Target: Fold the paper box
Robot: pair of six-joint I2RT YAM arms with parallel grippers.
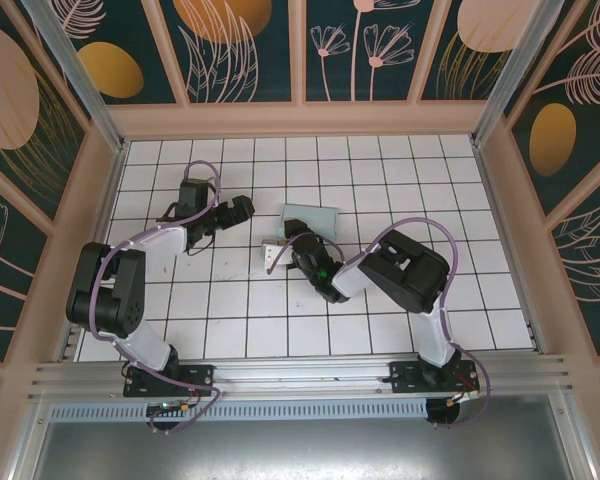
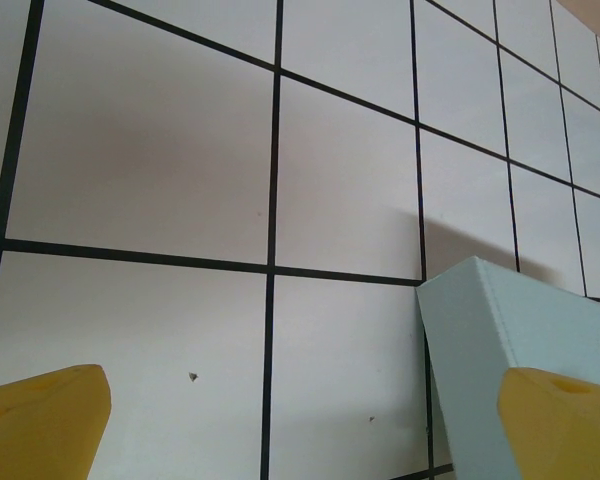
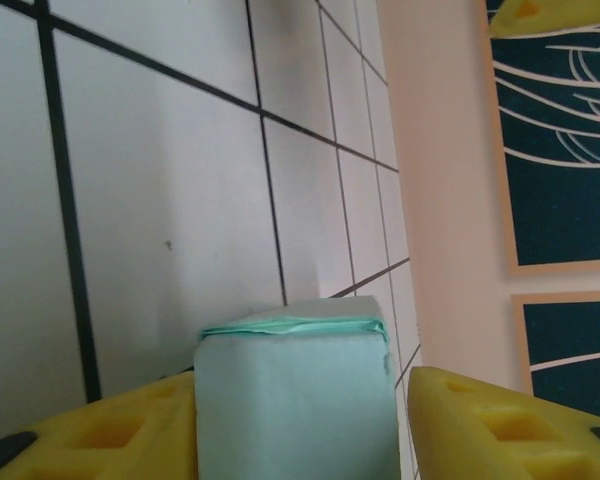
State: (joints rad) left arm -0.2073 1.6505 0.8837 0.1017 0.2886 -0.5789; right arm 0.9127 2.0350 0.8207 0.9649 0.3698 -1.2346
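Right wrist, right claw [image 3: 302, 392] seemingly apart astride paper box [image 3: 292, 425], left claw [image 2: 300, 425] wide apart

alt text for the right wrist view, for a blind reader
A pale teal box sits between the right gripper's yellow fingers, with a thin gap at one finger. Behind it stretch a white tiled table with black lines, a peach wall and dark floral panels.
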